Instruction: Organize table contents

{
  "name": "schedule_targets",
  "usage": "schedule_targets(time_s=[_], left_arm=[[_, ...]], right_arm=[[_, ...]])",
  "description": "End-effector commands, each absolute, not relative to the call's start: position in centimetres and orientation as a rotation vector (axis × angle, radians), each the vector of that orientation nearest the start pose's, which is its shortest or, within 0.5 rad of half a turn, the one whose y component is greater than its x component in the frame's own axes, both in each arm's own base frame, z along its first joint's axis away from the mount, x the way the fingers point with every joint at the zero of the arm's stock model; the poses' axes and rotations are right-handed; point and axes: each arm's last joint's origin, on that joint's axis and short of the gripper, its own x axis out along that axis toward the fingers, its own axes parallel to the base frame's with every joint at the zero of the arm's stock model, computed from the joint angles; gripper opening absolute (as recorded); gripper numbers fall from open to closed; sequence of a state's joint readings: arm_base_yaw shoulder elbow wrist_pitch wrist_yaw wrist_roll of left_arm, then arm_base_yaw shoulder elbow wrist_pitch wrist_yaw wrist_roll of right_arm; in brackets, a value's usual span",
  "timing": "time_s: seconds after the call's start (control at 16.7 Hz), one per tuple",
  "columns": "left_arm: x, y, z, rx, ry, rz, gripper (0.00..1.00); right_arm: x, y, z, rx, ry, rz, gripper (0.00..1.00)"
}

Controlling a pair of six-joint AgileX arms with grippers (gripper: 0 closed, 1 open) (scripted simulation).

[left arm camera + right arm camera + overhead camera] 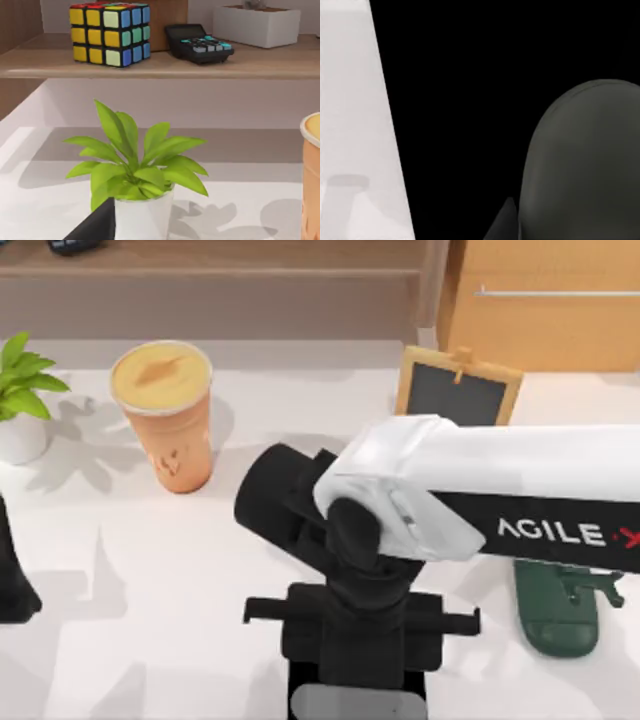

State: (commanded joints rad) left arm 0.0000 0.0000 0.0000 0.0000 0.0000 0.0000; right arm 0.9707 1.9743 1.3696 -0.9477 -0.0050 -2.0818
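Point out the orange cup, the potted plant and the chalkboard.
orange cup [163, 380]: top view, yellow lid.
potted plant [135, 165]: left wrist view, green leaves.
chalkboard [455, 395]: top view, dark slate face.

Colours across the white table [150, 590]

The cup [170, 430] was orange with a yellow lid [160, 375]; the plant [135, 160] green in a white pot [142, 217]; the cube [110, 32] multicoloured.

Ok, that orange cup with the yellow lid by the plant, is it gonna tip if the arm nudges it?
Probably, if pushed high: the orange cup stands tall on a base narrower than its lid. Its smooth tapered wall could slip in a loose grip. A low push may slide it on the smooth table instead.
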Motion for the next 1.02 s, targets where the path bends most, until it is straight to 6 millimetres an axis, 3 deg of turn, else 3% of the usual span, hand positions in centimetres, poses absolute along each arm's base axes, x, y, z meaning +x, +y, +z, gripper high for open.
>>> schedule_targets(time_s=[0.18, 0.9, 1.02], left_arm=[[10.6, -0.1, 16.0, 0.0, 0.0, 0.0, 1.0], [10.6, -0.1, 16.0, 0.0, 0.0, 0.0, 1.0], [10.6, -0.1, 16.0, 0.0, 0.0, 0.0, 1.0]], right_arm=[[19.6, 30.7, 14.5, -2.204, 0.014, 2.235, 0.0], [19.6, 30.7, 13.5, -2.204, 0.014, 2.235, 0.0], [19.6, 30.7, 13.5, -2.204, 0.014, 2.235, 0.15]])
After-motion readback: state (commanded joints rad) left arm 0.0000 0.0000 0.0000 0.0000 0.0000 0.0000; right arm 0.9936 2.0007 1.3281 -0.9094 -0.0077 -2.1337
